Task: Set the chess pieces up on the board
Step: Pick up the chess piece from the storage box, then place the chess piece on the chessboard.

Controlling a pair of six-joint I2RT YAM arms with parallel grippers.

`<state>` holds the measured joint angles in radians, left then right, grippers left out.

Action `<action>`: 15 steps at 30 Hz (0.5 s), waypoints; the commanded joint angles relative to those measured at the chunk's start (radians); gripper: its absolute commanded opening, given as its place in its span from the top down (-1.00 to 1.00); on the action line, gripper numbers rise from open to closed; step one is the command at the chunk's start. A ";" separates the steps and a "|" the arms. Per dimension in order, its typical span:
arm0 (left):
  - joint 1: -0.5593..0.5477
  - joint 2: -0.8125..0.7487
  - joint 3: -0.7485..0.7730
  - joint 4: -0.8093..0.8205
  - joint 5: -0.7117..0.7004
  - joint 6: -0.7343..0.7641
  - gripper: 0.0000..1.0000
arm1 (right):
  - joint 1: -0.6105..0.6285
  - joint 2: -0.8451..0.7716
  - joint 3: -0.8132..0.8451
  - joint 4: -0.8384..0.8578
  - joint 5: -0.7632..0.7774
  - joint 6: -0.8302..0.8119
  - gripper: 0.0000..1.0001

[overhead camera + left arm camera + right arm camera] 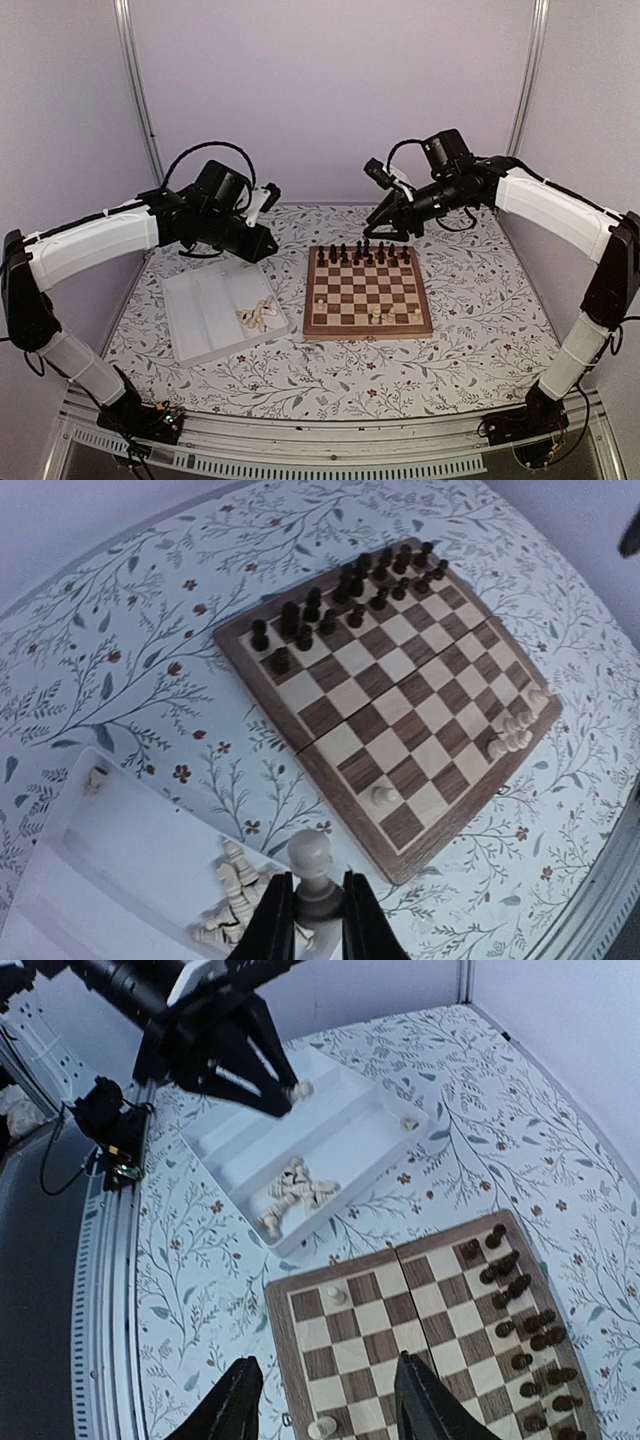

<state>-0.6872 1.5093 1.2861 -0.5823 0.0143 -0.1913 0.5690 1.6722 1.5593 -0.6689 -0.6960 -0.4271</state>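
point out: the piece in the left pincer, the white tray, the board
pale chess piece (309, 857): left wrist view, its rounded head.
white tray (200, 310): top view, bare floor.
board (368, 331): top view, near frame edge.

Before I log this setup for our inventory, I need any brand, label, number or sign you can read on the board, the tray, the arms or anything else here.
None can be read.
The board: no file or rank markings visible on its frame.
The white tray: plain.
The arms and each gripper: no legible marking in any view.
The floral table cover: pattern only, no words.
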 commanded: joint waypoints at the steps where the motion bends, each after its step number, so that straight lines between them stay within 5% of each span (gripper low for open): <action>1: -0.092 -0.010 -0.050 0.163 0.105 0.086 0.87 | 0.003 0.147 0.136 -0.018 -0.288 0.142 0.04; 15: -0.218 0.029 0.000 0.274 0.177 0.124 0.87 | 0.072 0.300 0.217 -0.025 -0.483 0.241 0.01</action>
<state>-0.8776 1.5059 1.2476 -0.3557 0.1623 -0.0948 0.6270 1.9594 1.7641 -0.6930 -1.0790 -0.2188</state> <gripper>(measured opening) 0.149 0.493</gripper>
